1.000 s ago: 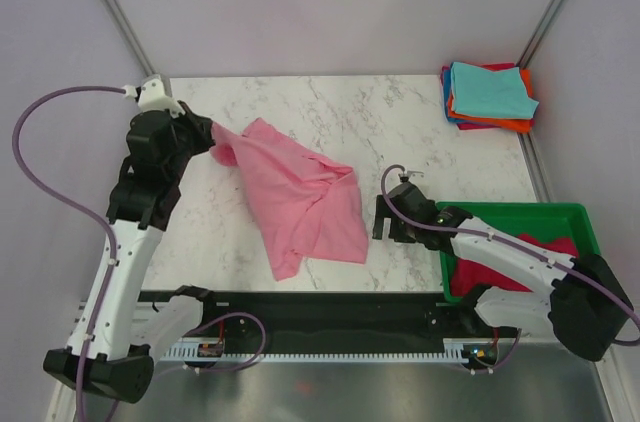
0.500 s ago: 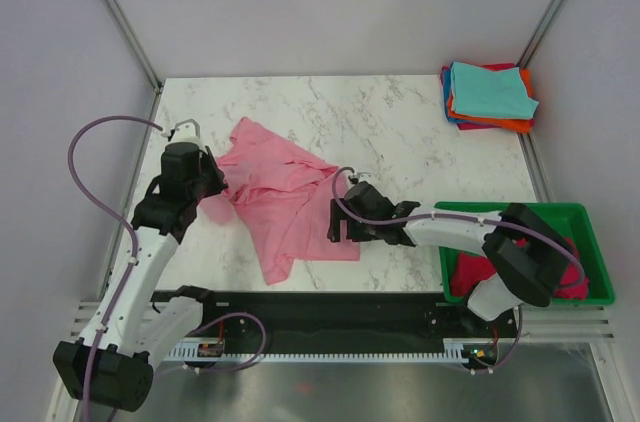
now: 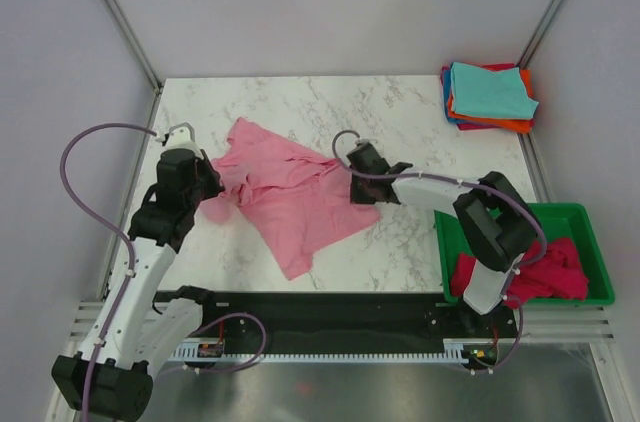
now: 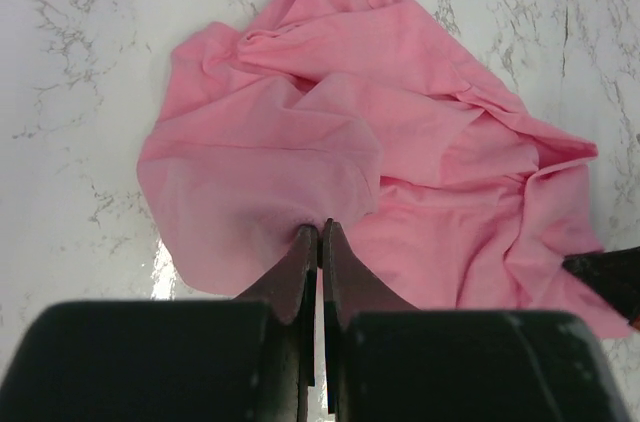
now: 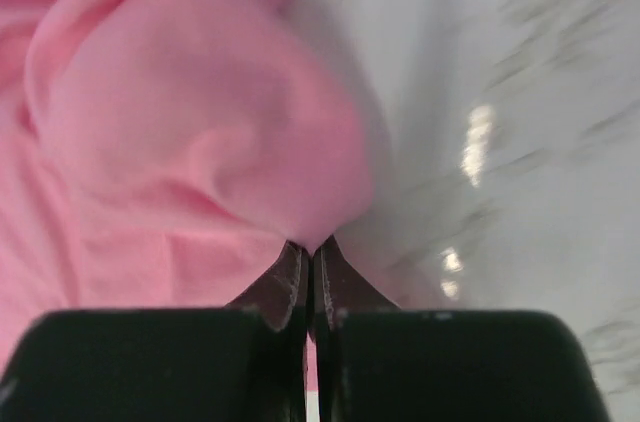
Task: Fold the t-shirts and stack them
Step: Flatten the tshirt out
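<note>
- A white marbled worktop (image 3: 410,127) is seen from above, with two robot arms mounted side by side at its near edge.
- A light pink t-shirt (image 3: 290,192) lies crumpled and partly spread on the left-centre of the worktop. It sits between the two arms, and one narrow end trails toward the near edge.
- The left end effector (image 3: 215,192) sits at the shirt's left edge. Its wrist camera shows the two dark fingers pressed together with a pinch of pink cloth caught at their tips, so it is clenched on the light pink t-shirt.
- The cloth next to that pinch bunches into soft folds, and the rest of the shirt fans out away from it across the marble.
- The right end effector (image 3: 352,185) sits at the shirt's right edge, with its arm reaching leftward across the worktop. Its wrist camera, slightly blurred, shows the fingers closed tight on a rounded fold of the same pink cloth.
- A stack of folded t-shirts (image 3: 488,94) rests in the far right corner, well apart from the pink one. A teal shirt is on top, with orange, blue and red edges showing beneath it.
- A green bin (image 3: 565,210) stands at the near right corner and holds crumpled magenta cloth (image 3: 545,270).
</note>
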